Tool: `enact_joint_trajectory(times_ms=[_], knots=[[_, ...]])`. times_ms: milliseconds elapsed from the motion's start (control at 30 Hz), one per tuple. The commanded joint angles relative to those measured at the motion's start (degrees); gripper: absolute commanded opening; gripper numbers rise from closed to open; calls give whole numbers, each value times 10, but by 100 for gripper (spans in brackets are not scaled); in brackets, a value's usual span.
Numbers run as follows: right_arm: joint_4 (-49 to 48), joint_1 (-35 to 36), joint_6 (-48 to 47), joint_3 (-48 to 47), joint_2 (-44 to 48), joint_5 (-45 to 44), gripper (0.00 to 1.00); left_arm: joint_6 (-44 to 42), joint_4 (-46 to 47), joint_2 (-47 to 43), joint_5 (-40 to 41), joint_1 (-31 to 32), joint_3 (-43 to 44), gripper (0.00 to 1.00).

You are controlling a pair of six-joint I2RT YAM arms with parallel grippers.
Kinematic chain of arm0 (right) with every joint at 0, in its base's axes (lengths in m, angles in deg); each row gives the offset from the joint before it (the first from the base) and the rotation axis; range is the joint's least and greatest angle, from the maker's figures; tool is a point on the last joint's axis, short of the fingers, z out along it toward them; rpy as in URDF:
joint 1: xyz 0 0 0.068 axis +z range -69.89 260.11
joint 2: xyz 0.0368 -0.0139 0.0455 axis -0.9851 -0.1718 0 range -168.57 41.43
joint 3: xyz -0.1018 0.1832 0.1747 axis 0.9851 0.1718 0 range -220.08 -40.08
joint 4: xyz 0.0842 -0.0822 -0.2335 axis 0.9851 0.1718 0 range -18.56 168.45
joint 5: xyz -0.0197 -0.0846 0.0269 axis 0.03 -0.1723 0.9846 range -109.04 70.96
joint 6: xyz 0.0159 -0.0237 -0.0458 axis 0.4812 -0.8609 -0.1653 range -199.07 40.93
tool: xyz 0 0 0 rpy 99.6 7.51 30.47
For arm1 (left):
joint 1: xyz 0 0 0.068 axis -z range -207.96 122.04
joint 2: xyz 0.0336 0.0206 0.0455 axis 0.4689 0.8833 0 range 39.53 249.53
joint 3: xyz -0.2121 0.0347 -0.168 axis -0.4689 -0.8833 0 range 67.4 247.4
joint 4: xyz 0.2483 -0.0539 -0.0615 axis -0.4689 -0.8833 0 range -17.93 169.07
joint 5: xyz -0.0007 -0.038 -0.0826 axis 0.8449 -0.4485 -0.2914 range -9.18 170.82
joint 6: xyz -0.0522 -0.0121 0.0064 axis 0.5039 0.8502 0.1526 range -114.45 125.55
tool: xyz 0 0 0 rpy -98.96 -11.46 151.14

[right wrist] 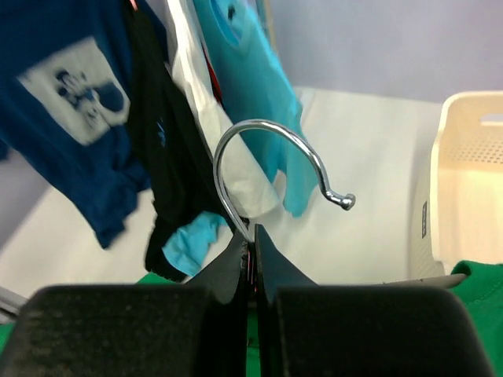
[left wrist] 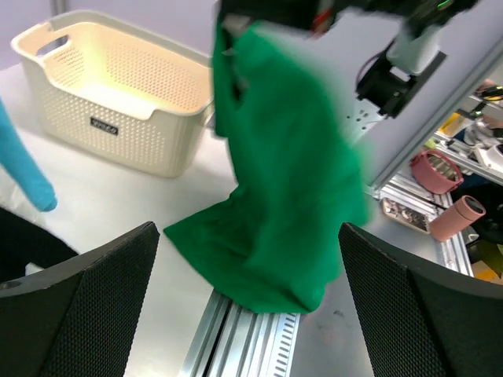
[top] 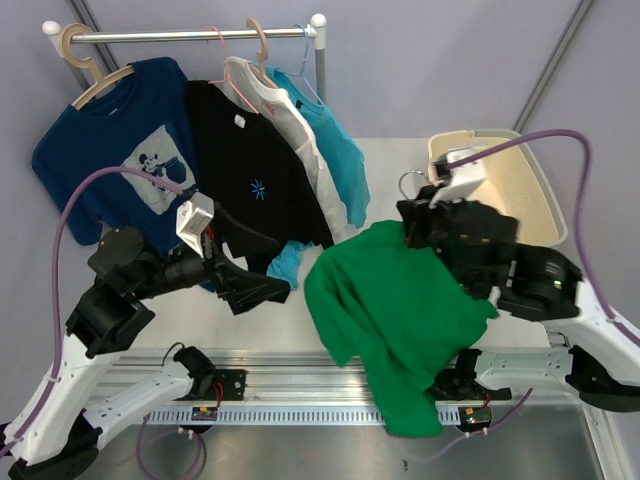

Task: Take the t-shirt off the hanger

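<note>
**Green tee, held by the hook.** A plain bright-green cotton t-shirt (top: pixel 400 310) hangs from a hanger (right wrist: pixel 271 149). Only the hanger's slim, curved metal hook and part of one arm show above the collar; the rest is hidden inside the cloth.

The right fingers (right wrist: pixel 251 239), closed tight, pinch the hook's stem just below the curve. They hold it above the white desk (top: pixel 395 160), right of centre. The shirt's soft, creased lower half hangs free above the desk and the ribbed aluminium rail (top: pixel 300 385) at the near edge.

The left fingers (top: pixel 262 290) are spread to their widest and hold nothing. They sit to the left of the shirt, apart from it, and their two black pads (left wrist: pixel 86 306) have a fine mesh-like texture.

Behind, four garments hang on one round metal bar (top: pixel 190 35):
- a navy t-shirt (top: pixel 110 150) with a pale cartoon print, on a thick light wooden hanger (top: pixel 95 80)
- a black t-shirt (top: pixel 240 150) with a small star-like mark
- a white garment (top: pixel 300 138)
- a turquoise t-shirt (top: pixel 337 150)

One cream plastic basket (left wrist: pixel 118 102) stands at the desk's far right, beyond the shirt. It is rectangular with rounded corners, perforated walls and cut-out handles. Its pale inner floor shows in the left wrist view.
</note>
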Motion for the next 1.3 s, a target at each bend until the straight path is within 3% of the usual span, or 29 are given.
enact_joint_trajectory(times_ms=[0,200,367,433,467,533,567,933,1267], knots=[[-99,0,-10,24,-17,-42,0,15,34,1,-39,6,-38,99],[-116,0,-11,19,-48,-46,0,19,73,8,-69,21,-99,99],[-121,1,-6,25,-57,-42,0,9,87,1,-37,40,-126,95],[-123,0,-5,29,-55,-39,0,5,87,1,-37,40,-130,80],[-122,1,-5,30,-55,-41,0,4,87,3,-34,40,-132,51],[-119,0,-11,29,-53,-48,0,4,87,1,-27,40,-138,26],[-118,-1,-13,29,-52,-49,0,5,86,-1,-25,40,-141,1],[-85,-61,-18,10,21,-49,0,23,40,-34,79,40,-172,0],[-65,-80,-47,10,79,-103,0,39,-24,-68,177,40,-139,0]])
